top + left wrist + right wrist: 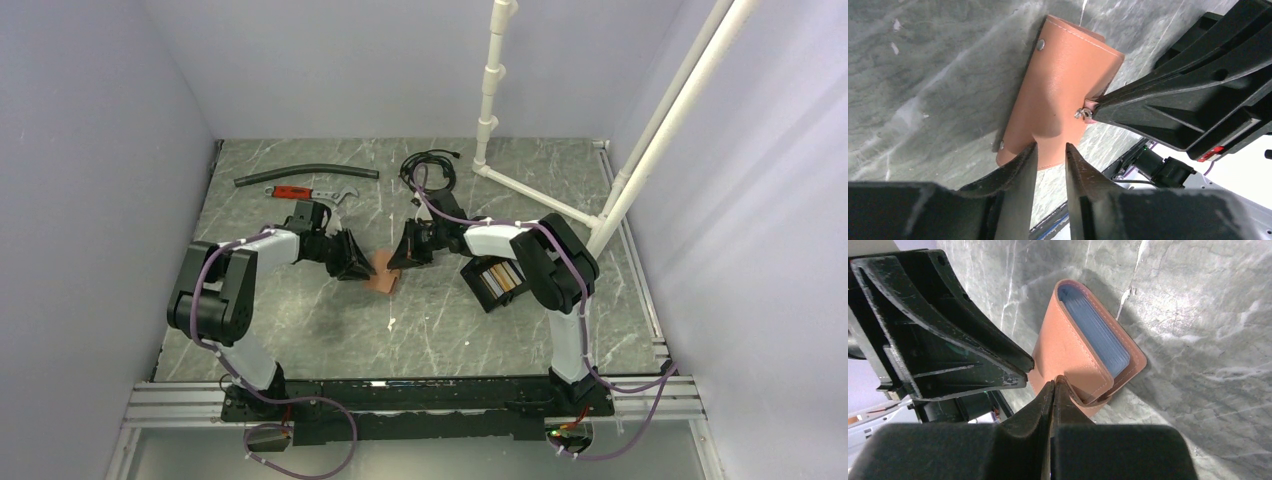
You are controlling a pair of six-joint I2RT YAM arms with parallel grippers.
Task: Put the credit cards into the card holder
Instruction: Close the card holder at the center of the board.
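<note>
Marble tabletop [300, 330]: one wallet [1063, 85], right fingers [1053, 390] pinching it, left fingers [1028, 162] parted

Lab — walled booth [100, 150], PVC frame [652, 135]

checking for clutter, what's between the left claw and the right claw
The wallet, nothing else. The top view shows it between the left claw and right claw; the right claw pinches its flap.

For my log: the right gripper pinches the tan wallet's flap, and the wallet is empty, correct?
Yes, no cards seen in it. The right wrist view shows a bluish stack of clear plastic card sleeves in the wallet. The right gripper does pinch its flap.
</note>
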